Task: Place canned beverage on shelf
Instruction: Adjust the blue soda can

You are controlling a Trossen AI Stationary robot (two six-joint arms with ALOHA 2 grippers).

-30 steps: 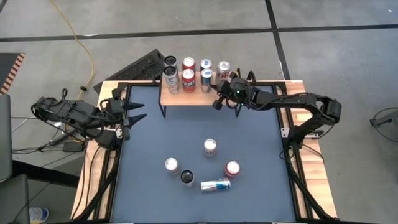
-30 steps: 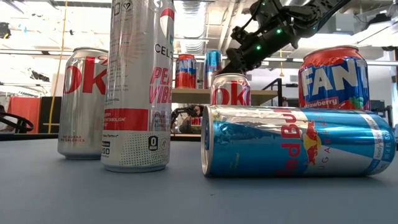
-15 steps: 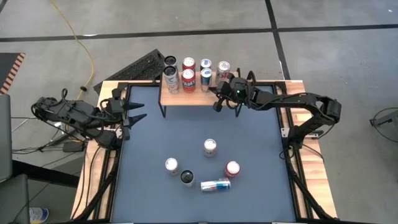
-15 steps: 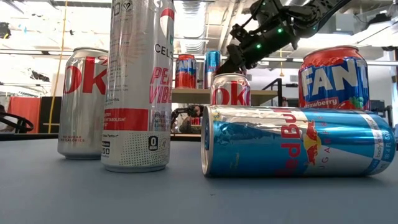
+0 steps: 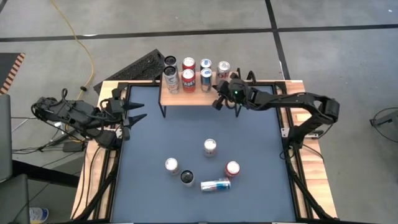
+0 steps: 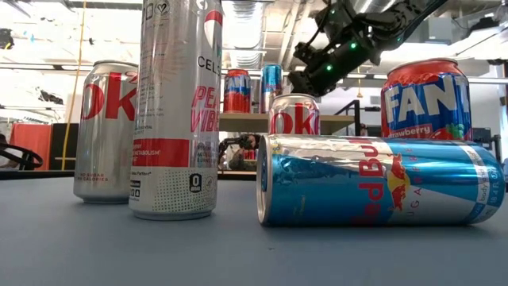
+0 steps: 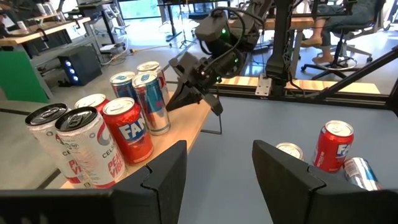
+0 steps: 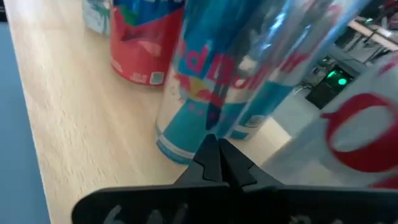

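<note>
The shelf [image 5: 186, 97], a light-wood top on thin black legs, stands at the table's far edge and carries several upright cans. My right gripper [image 5: 217, 104] is shut with nothing in it, over the shelf's right front corner. Its tips [image 8: 216, 149] stand just before the foot of a blue can [image 8: 211, 74], with a red can [image 8: 146, 43] beside that. My left gripper [image 7: 217, 180] stands open and empty at the table's left edge [image 5: 134, 112]. Loose cans stand on their bases on the mat; a blue one [image 5: 216, 185] lies on its side. My right gripper's shut fingertips [image 8: 211, 155] point slanting down at the lower part of the blue can on the shelf, just above the wooden top [image 8: 81, 124]. I cannot tell whether they touch the can.
Loose on the mat: a silver-and-red can [image 5: 210, 147], another [image 5: 171, 165], a tall dark-topped can [image 5: 187, 177] and a red can [image 5: 232, 168]. A black metal frame runs along the table's edges [image 5: 286, 130]. Bare mat lies between the shelf and these cans.
</note>
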